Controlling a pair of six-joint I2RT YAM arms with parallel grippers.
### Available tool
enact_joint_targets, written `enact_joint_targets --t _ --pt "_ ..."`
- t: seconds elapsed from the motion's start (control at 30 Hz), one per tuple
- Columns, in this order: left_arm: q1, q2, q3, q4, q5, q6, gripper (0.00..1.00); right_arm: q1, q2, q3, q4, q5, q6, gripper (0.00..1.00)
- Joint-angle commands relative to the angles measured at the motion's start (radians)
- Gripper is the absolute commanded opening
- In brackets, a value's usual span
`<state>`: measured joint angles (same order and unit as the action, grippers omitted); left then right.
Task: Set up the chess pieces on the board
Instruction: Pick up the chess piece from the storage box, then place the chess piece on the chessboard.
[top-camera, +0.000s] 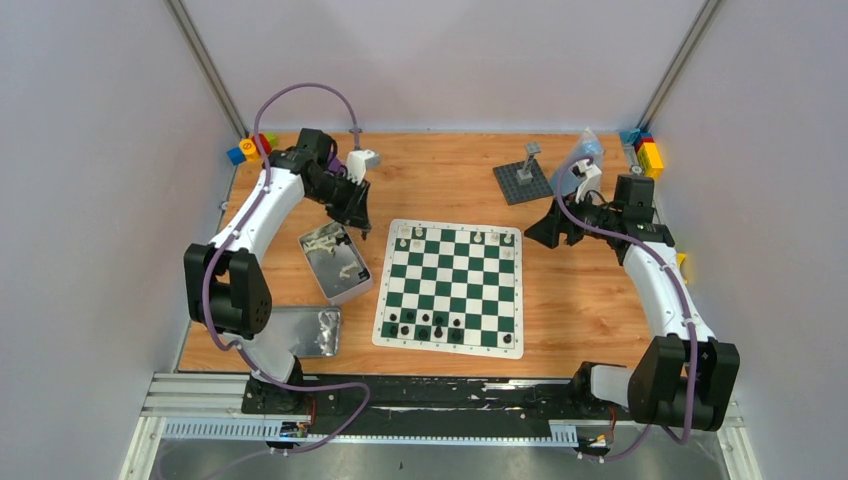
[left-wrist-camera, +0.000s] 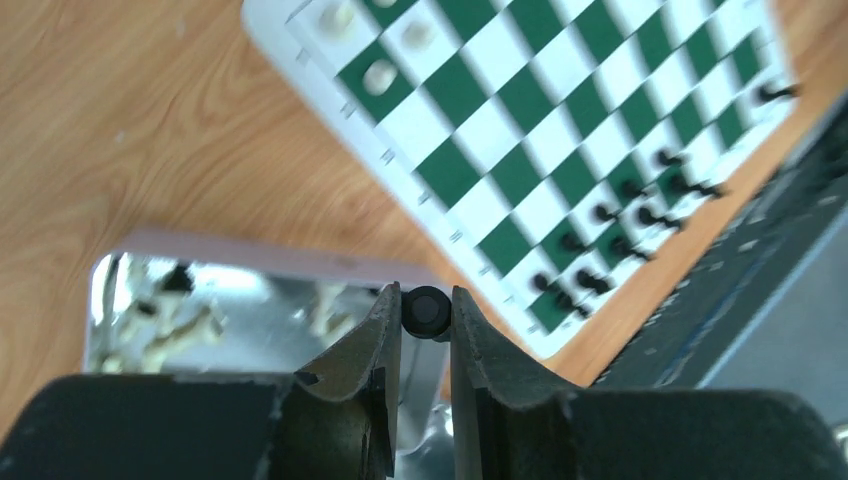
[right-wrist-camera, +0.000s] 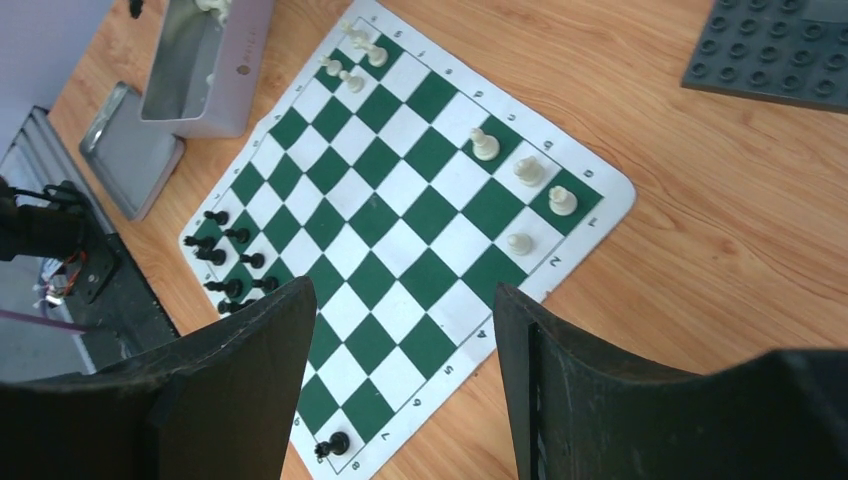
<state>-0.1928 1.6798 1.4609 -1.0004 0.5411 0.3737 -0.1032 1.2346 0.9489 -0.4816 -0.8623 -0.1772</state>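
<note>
Pale walls close in a wooden desk (top-camera: 590, 300), and on it the board (top-camera: 449, 285) lies flat between the 2 arms. We judge the setup a little over half done. White pieces (right-wrist-camera: 528, 170) stand only at the far edge, in 2 small clusters near its corners, with the squares between them bare; we count about 8. Black pieces (right-wrist-camera: 237, 235) crowd the near edge toward its left corner, some 10 of them, and 1 more stands alone at the near right corner. Neither side shows a full back row or a full row of pawns. The left pincer (left-wrist-camera: 425, 298) is pinching a black piece (left-wrist-camera: 427, 314), held in the air over the far end of the tin (top-camera: 336, 262) just left of the board; that piece has yet to reach a square. More pieces (left-wrist-camera: 185, 325), mostly white as far as we can see, lie in the tin, whose lid (top-camera: 300, 330) rests on the desk nearer the arm bases. The right pincer (right-wrist-camera: 400, 290) is spread and holds nothing, hanging beside the board's far right corner. By our reckoning fewer than half of the 32 pieces are left to place.
</note>
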Motion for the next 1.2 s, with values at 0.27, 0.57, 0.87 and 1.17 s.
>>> enact_joint_targets --t 0.27,0.57,0.87,1.17 --pt "-0.069 0.129 0.105 0.52 0.467 -0.809 0.19 0.356 -0.004 0.026 0.29 0.038 0.056 0.66" --pt "-0.076 0.204 -0.071 1.082 0.51 -1.434 0.18 0.556 0.171 0.182 0.354 0.239 0.052 0.64" --pt "-0.139 0.223 -0.19 1.388 0.508 -1.749 0.19 0.605 0.267 0.287 0.328 0.288 0.046 0.57" --pt "-0.167 0.22 -0.218 1.448 0.495 -1.816 0.19 0.641 0.292 0.292 0.335 0.415 0.047 0.45"
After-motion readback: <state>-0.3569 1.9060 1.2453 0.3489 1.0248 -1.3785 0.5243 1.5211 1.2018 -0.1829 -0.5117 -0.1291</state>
